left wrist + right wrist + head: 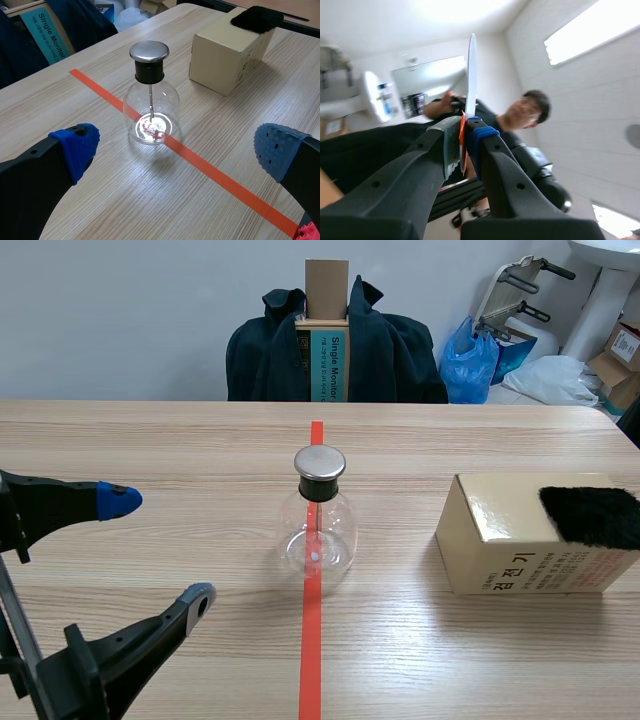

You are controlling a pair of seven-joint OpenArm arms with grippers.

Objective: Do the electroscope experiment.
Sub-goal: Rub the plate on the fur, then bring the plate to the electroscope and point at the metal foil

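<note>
We see the clear glass flask electroscope with metal cap [319, 515] mid-frame, on the orange-red tape line [312, 660]. Left gripper [160, 549] sits lower left, fingers spread wide (nothing between them). Right gripper [465, 142] clamps a thin white strip [471, 75], possibly plastic.

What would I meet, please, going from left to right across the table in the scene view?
The left gripper, open → electroscope → box.
</note>
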